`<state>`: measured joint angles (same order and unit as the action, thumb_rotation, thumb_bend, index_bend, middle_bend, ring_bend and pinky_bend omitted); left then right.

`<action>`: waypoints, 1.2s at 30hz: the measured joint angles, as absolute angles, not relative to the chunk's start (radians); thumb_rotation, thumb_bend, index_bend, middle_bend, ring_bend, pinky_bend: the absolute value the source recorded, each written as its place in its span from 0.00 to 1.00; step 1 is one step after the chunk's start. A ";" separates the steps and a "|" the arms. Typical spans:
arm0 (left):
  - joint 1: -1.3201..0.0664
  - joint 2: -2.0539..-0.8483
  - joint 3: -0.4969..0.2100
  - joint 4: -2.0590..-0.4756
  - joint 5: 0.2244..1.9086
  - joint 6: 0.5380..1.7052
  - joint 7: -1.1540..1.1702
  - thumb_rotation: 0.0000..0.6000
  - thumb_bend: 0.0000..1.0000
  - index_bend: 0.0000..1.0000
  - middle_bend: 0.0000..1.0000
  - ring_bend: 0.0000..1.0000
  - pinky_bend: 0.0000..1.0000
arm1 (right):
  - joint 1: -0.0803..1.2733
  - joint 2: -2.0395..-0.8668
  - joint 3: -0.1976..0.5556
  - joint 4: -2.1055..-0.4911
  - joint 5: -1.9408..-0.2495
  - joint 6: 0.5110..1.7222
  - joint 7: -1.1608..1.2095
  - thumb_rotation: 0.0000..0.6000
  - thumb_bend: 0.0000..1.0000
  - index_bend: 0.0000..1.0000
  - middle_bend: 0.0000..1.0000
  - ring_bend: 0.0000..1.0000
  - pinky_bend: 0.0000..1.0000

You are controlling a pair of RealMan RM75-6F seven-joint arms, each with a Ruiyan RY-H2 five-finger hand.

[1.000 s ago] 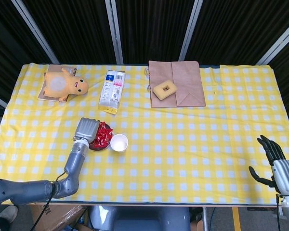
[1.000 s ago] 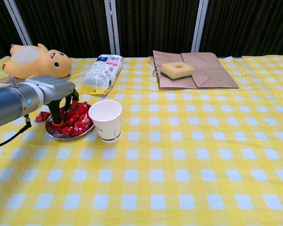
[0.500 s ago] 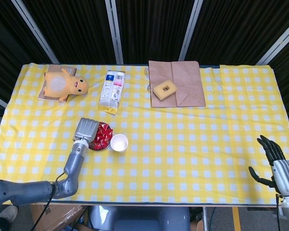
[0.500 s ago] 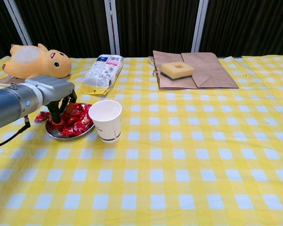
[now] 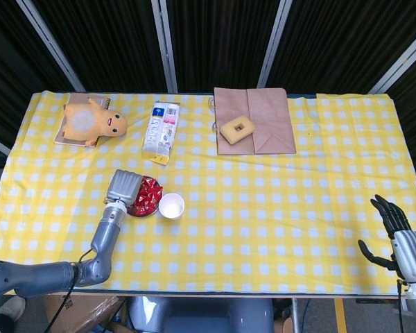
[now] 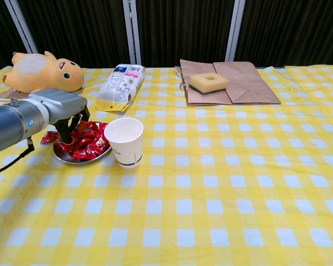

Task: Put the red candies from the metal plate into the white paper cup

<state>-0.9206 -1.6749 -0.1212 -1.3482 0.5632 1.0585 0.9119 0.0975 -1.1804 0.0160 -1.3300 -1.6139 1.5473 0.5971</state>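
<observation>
Red wrapped candies [image 6: 87,142] [image 5: 148,195] are heaped on a small metal plate [image 6: 82,159] at the table's front left. Just right of the plate stands the white paper cup [image 6: 124,141] [image 5: 171,205], upright and touching the plate's rim. My left hand [image 6: 62,113] [image 5: 123,187] hovers over the left half of the plate, its fingers [image 6: 65,131] curled down and drawn together on a red candy at the pile's left side. Over the table's front right corner, my right hand [image 5: 395,229] hangs with fingers spread and holds nothing.
One red candy [image 6: 48,137] lies on the cloth left of the plate. Behind are a plush toy [image 6: 41,72], a snack packet [image 6: 121,86], and a brown paper bag [image 6: 238,83] with a yellow sponge [image 6: 208,82] on it.
My left hand's fingers, spread down into the candies a second ago, have curled together. The plate, cup and right hand have not moved.
</observation>
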 measured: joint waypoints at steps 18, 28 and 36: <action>-0.913 -1.578 -0.154 -1.481 0.600 1.099 0.901 1.00 0.39 0.55 0.59 0.91 0.92 | 0.097 -1.183 0.019 -1.326 -1.613 1.551 0.599 1.00 0.42 0.00 0.00 0.00 0.00; -0.913 -1.488 -0.187 -1.651 0.685 1.141 0.867 1.00 0.39 0.54 0.58 0.91 0.92 | 0.098 -1.185 0.018 -1.323 -1.615 1.551 0.596 1.00 0.42 0.00 0.00 0.00 0.00; -0.931 -1.475 -0.174 -1.791 0.775 1.150 0.869 1.00 0.39 0.54 0.58 0.91 0.92 | 0.097 -1.184 0.018 -1.324 -1.613 1.551 0.594 1.00 0.42 0.00 0.00 0.00 0.00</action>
<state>-0.9305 -1.4749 -0.1743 -1.7910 0.7755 1.1503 0.8692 0.0970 -1.1841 0.0184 -1.3242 -1.6132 1.5511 0.5937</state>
